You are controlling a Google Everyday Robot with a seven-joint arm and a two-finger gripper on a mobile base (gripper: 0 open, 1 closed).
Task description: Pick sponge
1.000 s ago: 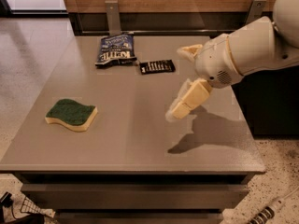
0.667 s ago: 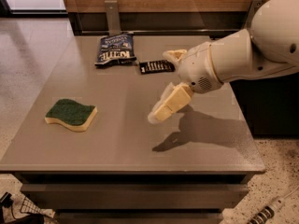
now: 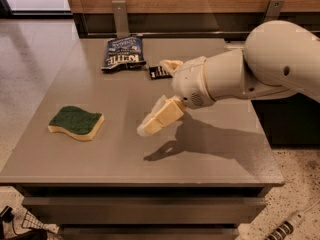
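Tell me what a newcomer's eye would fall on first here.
The big cream-coloured arm reaching in from the right dominates, its gripper open above the middle of the grey table. Next comes the green-topped sponge, lying alone near the table's left edge, apart from the gripper. A dark blue chip bag lies at the far edge.

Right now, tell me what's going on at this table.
The robot's arm extends in from the right over the grey table. Its gripper hangs open above the table's middle, holding nothing. The sponge lies flat to the gripper's left, green side up, apart from it. A chip bag and a small dark packet sit at the back.
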